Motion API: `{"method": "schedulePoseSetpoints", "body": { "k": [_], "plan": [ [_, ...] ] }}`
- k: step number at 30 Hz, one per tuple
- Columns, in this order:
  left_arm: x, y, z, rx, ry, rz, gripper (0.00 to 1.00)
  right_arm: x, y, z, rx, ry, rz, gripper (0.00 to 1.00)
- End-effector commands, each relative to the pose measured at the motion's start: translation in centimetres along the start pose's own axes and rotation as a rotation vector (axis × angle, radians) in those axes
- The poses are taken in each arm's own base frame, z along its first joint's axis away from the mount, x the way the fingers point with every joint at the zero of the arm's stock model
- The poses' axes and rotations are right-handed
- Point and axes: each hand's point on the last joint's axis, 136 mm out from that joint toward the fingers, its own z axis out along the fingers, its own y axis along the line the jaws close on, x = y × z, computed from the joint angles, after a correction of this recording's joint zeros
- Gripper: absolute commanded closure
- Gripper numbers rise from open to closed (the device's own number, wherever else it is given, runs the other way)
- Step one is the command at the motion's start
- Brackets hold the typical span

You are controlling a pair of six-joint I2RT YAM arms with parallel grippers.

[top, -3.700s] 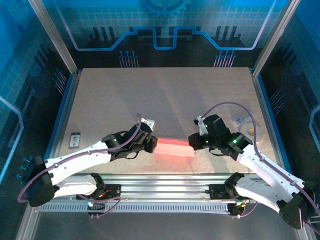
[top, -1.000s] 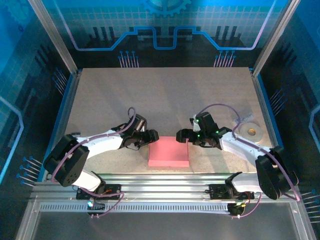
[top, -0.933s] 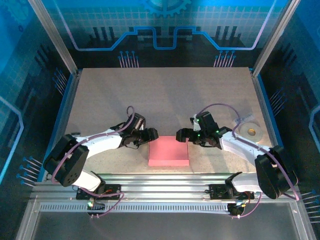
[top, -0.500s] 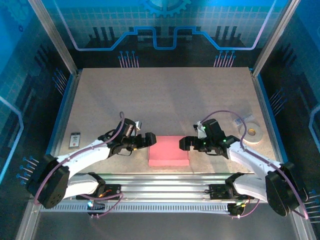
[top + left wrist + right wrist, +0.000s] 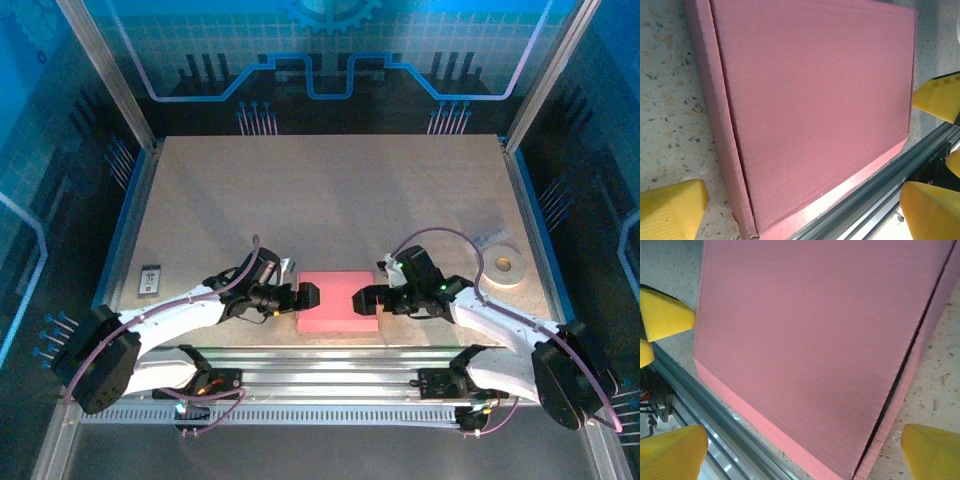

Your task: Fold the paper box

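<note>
Both pincers are standing fully open and gripping nothing: your left pincer (image 5: pixel 303 296) is hovering at the left edge of the paper box (image 5: pixel 338 301) and your right pincer (image 5: pixel 365 298) at its right edge. The box is lying flat and closed between them, at the near edge of the worktop (image 5: pixel 330 200). Watch the yellow fingertips (image 5: pixel 670 205), which are sitting low beside the cardboard. If one is catching the side seam as you are pulling away, it is likely prying the flap loose and undoing the fold. I cannot tell whether they are touching it. The near side of the box is running right along the metal rail (image 5: pixel 330 358), so any nudge toward you is risking a slide onto that rail. Farther out, the speckled worktop is carrying a white tape roll (image 5: pixel 503 264) well off to the right and a small dark card (image 5: pixel 150 279) at the left. Blue patterned panels are enclosing the cell.
</note>
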Motion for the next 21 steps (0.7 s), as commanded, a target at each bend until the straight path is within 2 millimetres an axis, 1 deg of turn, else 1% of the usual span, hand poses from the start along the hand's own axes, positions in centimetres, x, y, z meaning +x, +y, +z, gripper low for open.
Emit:
{"method": "schedulePoseSetpoints", "body": {
  "k": [1, 7, 12, 17, 21],
  "plan": [
    [0.1, -0.4, 0.1, 0.011, 0.009, 0.004, 0.01, 0.6, -0.5, 0.0, 0.026, 0.004, 0.005, 0.00],
    [0.5, -1.0, 0.5, 0.028, 0.040, 0.016, 0.01, 1.3, -0.2, 0.7, -0.003, 0.036, 0.007, 0.00],
    [0.6, -1.4, 0.7, 0.050, 0.056, 0.015, 0.01, 1.4, 0.0, 1.1, -0.019, 0.036, 0.004, 0.00],
    [0.2, -2.7, 0.6, 0.098, 0.050, 0.017, 0.01, 1.0, 0.5, 1.1, -0.041, 0.019, 0.003, 0.00],
    [-0.4, -4.0, -0.2, 0.131, 0.035, 0.024, 0.01, 0.0, 1.2, 0.4, -0.053, -0.019, -0.008, 0.00]
  ]
}}
